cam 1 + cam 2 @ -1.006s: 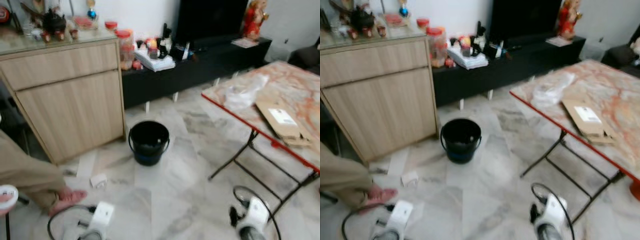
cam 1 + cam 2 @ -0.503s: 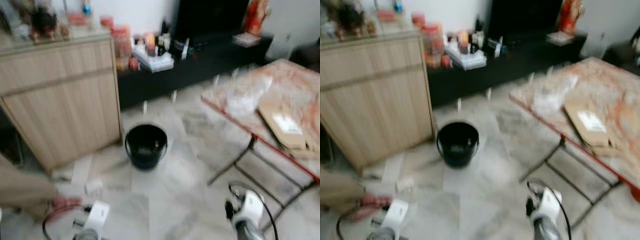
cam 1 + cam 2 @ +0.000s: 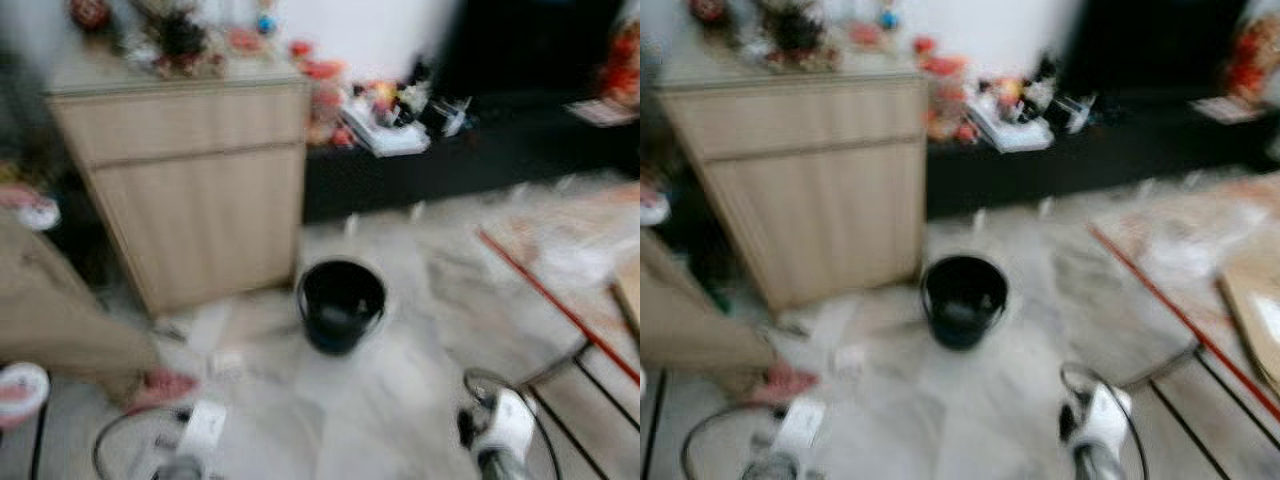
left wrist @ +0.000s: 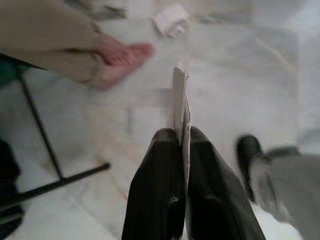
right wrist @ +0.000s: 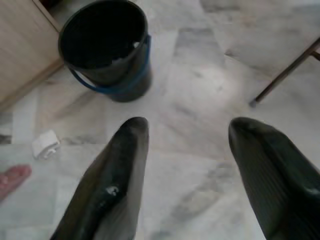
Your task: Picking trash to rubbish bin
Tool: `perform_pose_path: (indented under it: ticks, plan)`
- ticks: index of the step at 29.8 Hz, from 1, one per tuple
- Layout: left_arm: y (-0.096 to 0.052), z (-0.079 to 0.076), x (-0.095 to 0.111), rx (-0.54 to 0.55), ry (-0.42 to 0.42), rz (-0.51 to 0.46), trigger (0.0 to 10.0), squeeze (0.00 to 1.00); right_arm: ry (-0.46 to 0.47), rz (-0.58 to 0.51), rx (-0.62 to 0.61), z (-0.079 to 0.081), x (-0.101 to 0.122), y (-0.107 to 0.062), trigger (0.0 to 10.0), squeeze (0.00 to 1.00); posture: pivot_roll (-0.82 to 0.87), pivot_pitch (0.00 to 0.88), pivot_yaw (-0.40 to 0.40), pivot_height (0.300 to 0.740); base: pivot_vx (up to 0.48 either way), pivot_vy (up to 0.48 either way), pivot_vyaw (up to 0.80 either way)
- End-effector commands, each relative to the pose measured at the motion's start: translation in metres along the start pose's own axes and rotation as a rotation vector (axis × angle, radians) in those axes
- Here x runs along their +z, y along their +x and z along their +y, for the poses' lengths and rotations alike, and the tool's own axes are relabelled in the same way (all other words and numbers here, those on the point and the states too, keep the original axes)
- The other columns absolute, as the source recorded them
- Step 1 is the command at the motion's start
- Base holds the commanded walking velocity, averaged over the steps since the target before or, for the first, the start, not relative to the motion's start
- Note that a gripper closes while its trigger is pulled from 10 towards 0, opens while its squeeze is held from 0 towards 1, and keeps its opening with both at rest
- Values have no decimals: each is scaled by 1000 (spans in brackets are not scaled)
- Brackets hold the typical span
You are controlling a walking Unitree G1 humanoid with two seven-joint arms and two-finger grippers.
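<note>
A black bucket (image 3: 341, 303) with a blue handle stands on the marble floor in front of me, also seen in the right wrist view (image 5: 106, 47). My left gripper (image 4: 183, 135) is shut on a thin white card or paper (image 4: 179, 102) that sticks out beyond the fingertips. My right gripper (image 5: 187, 130) hangs open above the floor, a little short of the bucket. A crumpled white scrap (image 5: 46, 144) lies on the floor near the bucket, on its left (image 3: 226, 363). The eye views are blurred.
A wooden cabinet (image 3: 195, 180) stands behind the bucket to its left. A low black TV bench (image 3: 450, 150) runs along the wall. A red-edged folding table (image 3: 570, 310) is on the right. A person's leg and foot (image 3: 160, 385) are at the left.
The whole picture has shifted to the right, so the camera has turned left. The bucket keeps its place on the floor. Blur has grown.
</note>
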State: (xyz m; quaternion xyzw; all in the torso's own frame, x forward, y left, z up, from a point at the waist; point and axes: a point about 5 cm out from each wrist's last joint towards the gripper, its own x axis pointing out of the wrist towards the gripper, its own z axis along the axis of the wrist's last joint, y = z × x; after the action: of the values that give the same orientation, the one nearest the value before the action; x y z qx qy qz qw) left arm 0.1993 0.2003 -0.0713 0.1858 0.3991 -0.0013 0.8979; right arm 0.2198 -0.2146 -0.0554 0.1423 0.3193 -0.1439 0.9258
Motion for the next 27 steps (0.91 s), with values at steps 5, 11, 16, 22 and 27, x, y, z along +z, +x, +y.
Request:
perform_pose_path:
  ticks: [5,11,16,22,27]
  plan:
    - [1,-11,8,-29,-11,-20,10000,0,-2,19,-55,-20,-5,-4,10000,0,215,0,-89,740,368,0,0]
    - [1,-12,8,-29,-10,-20,10000,0,0,19,-51,-18,-5,-4,10000,0,216,0,-90,740,368,0,0]
    - [1,-12,9,-28,-12,-21,10000,0,-3,20,-51,-18,-5,-4,10000,0,216,0,-90,740,368,0,0]
    - [1,-12,9,-27,-14,-19,10000,0,-17,25,-50,-18,-6,-4,10000,0,216,0,-90,740,366,0,0]
    - [1,-11,7,-27,-15,-16,10000,0,-35,28,-51,-18,-7,-5,10000,0,222,0,-94,740,368,0,311]
